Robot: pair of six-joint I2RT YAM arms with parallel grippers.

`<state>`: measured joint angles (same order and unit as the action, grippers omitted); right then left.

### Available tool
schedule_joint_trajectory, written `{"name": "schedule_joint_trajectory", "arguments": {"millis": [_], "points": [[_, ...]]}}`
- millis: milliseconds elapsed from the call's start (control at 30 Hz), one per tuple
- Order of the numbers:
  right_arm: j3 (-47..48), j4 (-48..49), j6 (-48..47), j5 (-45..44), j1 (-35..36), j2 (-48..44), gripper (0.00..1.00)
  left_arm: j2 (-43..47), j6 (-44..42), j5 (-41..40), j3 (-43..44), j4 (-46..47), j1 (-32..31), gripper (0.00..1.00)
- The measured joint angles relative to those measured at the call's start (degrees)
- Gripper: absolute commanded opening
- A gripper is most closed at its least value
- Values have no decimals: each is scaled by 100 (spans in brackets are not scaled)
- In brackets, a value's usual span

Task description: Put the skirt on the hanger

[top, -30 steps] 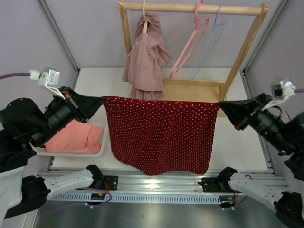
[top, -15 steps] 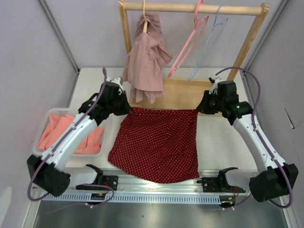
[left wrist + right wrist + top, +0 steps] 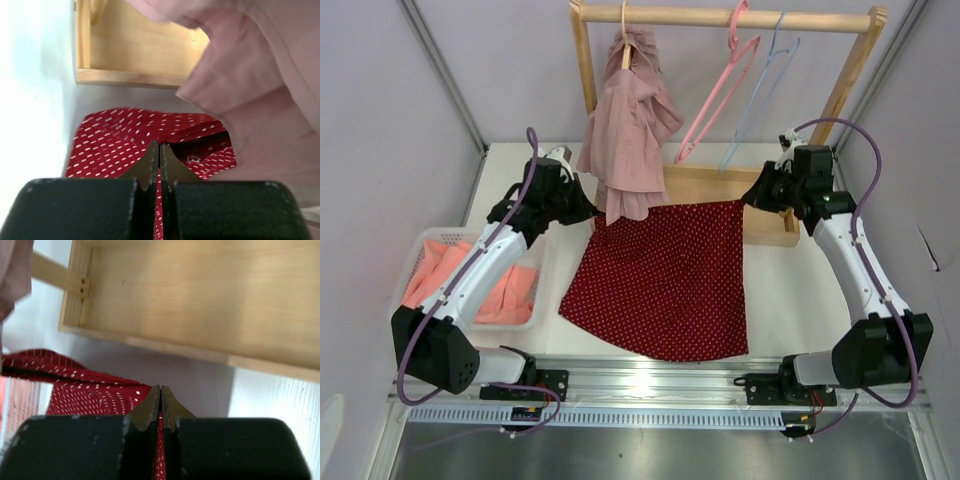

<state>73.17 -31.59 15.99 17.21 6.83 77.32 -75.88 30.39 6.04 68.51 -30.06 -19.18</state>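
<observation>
Your left pincer (image 3: 588, 213) is pinching the far left corner of the red dotted skirt (image 3: 665, 285), and your right pincer (image 3: 753, 198) is pinching its far right corner. The far edge is stretched between them, just near of the wooden rack's base (image 3: 705, 187). The rest hangs down toward the bench (image 3: 800, 300). A pink hanger (image 3: 705, 100) hangs on the rail above.

The white table (image 3: 800, 300) carries a wooden rack (image 3: 720, 195) at its far edge and a basket (image 3: 480, 323) at its left edge, and the red dotted skirt (image 3: 665, 285) is held up over mid-table.
</observation>
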Motion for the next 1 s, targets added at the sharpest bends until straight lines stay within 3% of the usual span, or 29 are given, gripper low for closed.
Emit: {"name": "schedule_joint_trajectory", "arguments": {"millis": [200, 433, 600, 867, 933, 967, 1000], "points": [[345, 238, 341, 101, -162, 509, 0, -9, 2, 236, 20, 94, 164, 0], [83, 236, 498, -149, -11, 393, 0, -35, -2, 435, -140, 251, 247, 0], [-1156, 37, 859, -424, 306, -809, 0, 459, 7, 678, -1095, 289, 254, 0], [-3359, -221, 2424, -1255, 1707, -3104, 0, 1939, 286, 807, -2472, 39, 254, 0], [-3759, -361, 2920, -1523, 1998, -3515, 8, 2227, 417, 820, -2756, 7, 197, 7], [-3926, -428, 3150, -1641, 2144, -3692, 24, 2306, 470, 815, -2883, -15, 146, 25], [-4074, -455, 3383, -1735, 2262, -3851, 33, 2323, 494, 822, -2955, -24, 111, 33]]}}
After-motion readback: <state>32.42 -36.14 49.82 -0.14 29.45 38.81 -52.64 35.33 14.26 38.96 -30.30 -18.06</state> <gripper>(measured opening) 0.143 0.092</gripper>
